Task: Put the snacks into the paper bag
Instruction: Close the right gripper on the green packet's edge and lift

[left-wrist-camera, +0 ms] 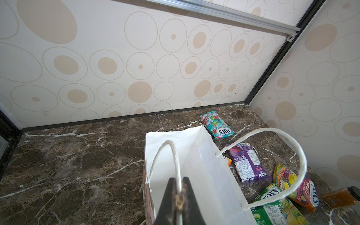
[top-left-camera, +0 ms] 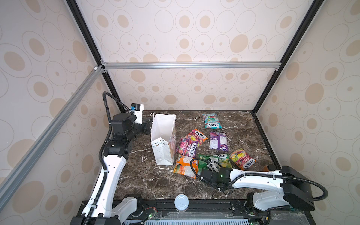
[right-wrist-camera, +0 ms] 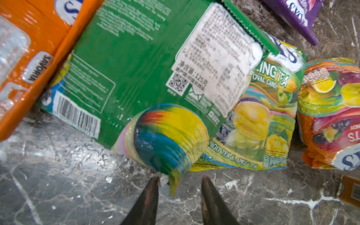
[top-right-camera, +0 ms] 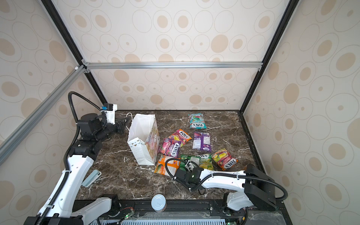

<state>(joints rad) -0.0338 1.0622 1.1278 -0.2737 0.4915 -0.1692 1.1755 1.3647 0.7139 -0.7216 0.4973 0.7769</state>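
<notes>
Left wrist view alone shows left tool (left-wrist-camera: 179, 183) pinching paper bag (left-wrist-camera: 194, 165) handle (left-wrist-camera: 174, 155).

Paper bag (top-left-camera: 163, 144) left; roughly 8 snacks (top-left-camera: 218, 141) right, some overlapping.

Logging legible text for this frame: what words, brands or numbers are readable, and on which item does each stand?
"FOX'S": teal packet.
"SAVORIA": orange packet.
"OVAL CANDY" and "TEA & APPLE TEA": yellow-green packet.
"净含量:125克": green packet; its smaller print is too small to read.
"FRUITS": red-orange packet.
Purple packet: back print too small to read.
</notes>
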